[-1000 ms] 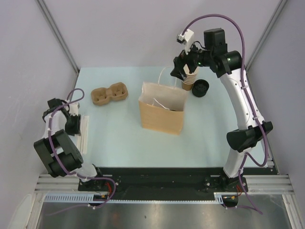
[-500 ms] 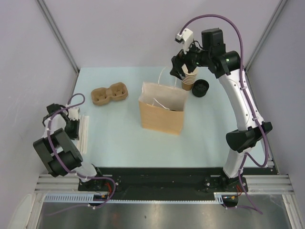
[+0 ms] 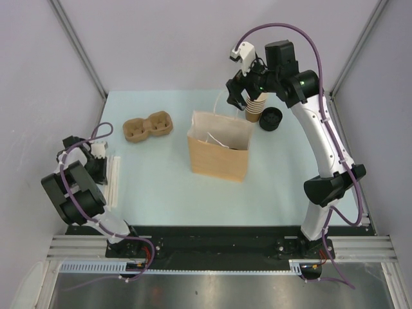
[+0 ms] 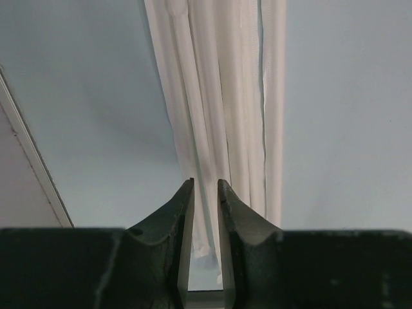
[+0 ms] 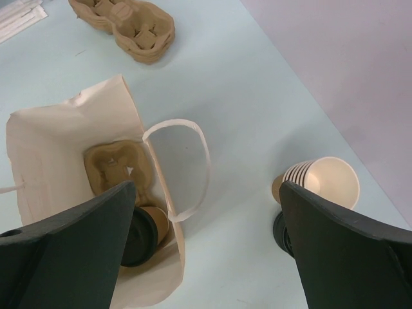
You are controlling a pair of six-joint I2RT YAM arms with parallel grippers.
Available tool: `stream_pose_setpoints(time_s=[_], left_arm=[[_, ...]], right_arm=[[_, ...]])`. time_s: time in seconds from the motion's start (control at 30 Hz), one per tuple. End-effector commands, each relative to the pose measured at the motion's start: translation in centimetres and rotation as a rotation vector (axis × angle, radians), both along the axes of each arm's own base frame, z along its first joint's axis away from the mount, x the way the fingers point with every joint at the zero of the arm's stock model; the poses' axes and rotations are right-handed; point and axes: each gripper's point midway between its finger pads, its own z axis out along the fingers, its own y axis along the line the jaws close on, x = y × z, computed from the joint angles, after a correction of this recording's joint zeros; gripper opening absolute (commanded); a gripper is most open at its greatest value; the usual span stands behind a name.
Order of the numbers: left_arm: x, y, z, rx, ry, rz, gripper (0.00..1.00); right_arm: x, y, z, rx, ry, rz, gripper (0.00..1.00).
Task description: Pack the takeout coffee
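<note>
Left gripper (image 4: pixel 205 190): its fingers sit close together with only a thin gap. I cannot tell if they pinch a straw.
Straws (image 4: pixel 225 96): white paper ones, lying flat right under and ahead of the left gripper's tips.
Left arm change: it has pulled in a little toward its own side and stays low over the straws.
Paper bag (image 5: pixel 38 148): it stands open, below the right gripper and toward its left finger.
Takeout coffee (image 5: pixel 143 232): it is inside the bag, black lid up, just under the left finger's tip. It sits beside a brown cup tray (image 5: pixel 116 168) that is also in the bag.
Right gripper (image 5: pixel 207 187): spread wide and holding nothing.
Right arm change: it has hardly moved and is still near the cup stack and the bag's back edge.
Cup stack (image 5: pixel 325 183): lidless cups, under the right finger, outside the bag.
What it means: the coffee looks packed already. The right arm seems finished with it, and a straw may be next.
</note>
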Motion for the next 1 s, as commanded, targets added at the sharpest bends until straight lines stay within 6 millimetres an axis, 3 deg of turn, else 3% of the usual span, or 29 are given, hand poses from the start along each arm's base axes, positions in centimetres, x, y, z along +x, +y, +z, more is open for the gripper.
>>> stream_pose_setpoints(time_s=[0.0,0.53,0.77,0.97], left_arm=[[1.5,0.8,0.6,-0.005,-0.040,0.009,0.25],[0.9,0.5,-1.5,-0.027,0.003,0.005,0.18],[1.3,-0.5,0.2,-0.068,-0.032,0.010,0.12],[1.6,-1.5,3.1,-0.102,-0.084,0.028,0.06]], right_arm=[[0.2,-0.5,2.0,0.007,-0.063,-0.018,1.00],[1.0,-0.4,2.0,0.008,-0.069,-0.033,0.99],[0.9,-0.4,1.9,0.009,-0.062,-0.033,1.00],[1.0,-0.5,1.6,0.002,-0.066,-0.029,1.00]])
